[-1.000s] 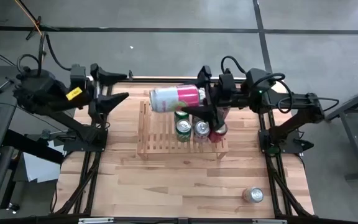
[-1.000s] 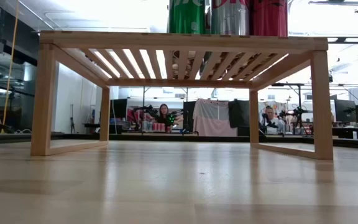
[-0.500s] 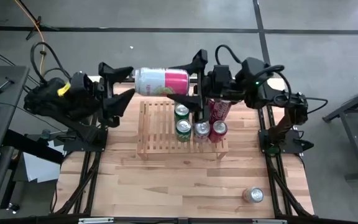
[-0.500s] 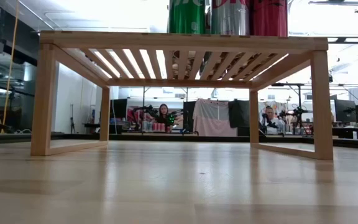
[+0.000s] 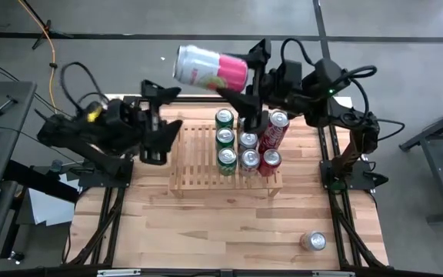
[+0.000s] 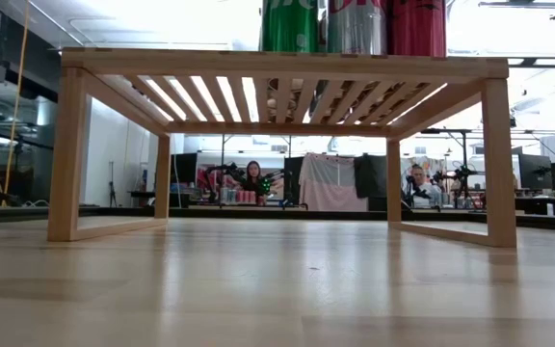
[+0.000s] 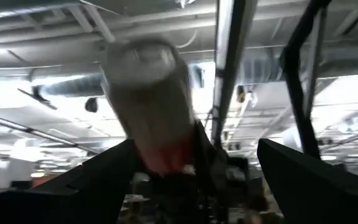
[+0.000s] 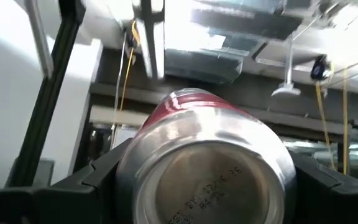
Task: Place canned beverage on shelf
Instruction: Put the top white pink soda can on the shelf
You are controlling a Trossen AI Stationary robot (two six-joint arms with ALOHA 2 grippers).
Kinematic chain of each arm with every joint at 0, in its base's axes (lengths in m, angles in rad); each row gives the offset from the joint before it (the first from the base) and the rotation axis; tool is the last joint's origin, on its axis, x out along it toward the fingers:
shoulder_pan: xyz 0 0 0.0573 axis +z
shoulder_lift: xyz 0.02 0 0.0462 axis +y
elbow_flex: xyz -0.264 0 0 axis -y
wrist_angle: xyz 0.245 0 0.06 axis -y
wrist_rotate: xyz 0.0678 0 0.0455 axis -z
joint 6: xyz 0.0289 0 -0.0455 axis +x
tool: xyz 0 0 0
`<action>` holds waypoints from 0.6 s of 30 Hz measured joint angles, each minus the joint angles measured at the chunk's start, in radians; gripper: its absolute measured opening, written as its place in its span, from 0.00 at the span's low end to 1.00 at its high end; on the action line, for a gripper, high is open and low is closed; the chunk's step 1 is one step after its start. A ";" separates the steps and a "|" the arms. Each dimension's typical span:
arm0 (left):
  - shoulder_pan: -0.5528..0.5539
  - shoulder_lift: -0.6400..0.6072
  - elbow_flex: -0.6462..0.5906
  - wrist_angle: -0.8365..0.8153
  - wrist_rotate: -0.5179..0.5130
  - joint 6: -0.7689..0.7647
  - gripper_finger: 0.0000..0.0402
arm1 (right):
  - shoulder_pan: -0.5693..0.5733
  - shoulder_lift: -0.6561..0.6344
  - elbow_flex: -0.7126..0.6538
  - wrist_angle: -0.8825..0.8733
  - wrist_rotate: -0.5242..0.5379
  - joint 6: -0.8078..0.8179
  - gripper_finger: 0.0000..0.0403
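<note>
Two hands share our attention. The right hand (image 5: 241, 77) is clamped on the pink and white can (image 5: 210, 68), held sideways high above the far edge of the desk (image 5: 229, 223), beyond the shelf (image 5: 194, 158). In its wrist view the can's silver bottom (image 8: 207, 177) fills the frame between its fingers (image 8: 98, 174); faint stamped print there is too small for us to read. We cannot read the label either. The left hand (image 5: 164, 123) waits with fingers spread, holding nothing, just left of the shelf and below the can. Eight cans (image 5: 241, 146) stand on the shelf's right half. From table height only their bottoms show, cut off at the top edge. Another can (image 5: 313, 241) stands apart near the desk's front.
</note>
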 joint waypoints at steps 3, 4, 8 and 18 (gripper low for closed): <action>0.050 0.018 -0.001 0.041 0.057 -0.074 0.82 | 0.002 0.009 0.000 0.054 0.000 0.008 0.70; 0.066 0.021 0.006 0.053 0.072 -0.104 0.82 | 0.002 0.015 0.001 0.072 0.000 0.009 0.70; 0.119 0.031 0.012 0.064 0.147 -0.213 0.82 | 0.003 0.044 0.000 0.098 -0.013 0.020 0.70; 0.180 0.052 0.012 0.129 0.230 -0.315 0.82 | -0.003 0.114 -0.001 0.168 -0.030 0.066 0.70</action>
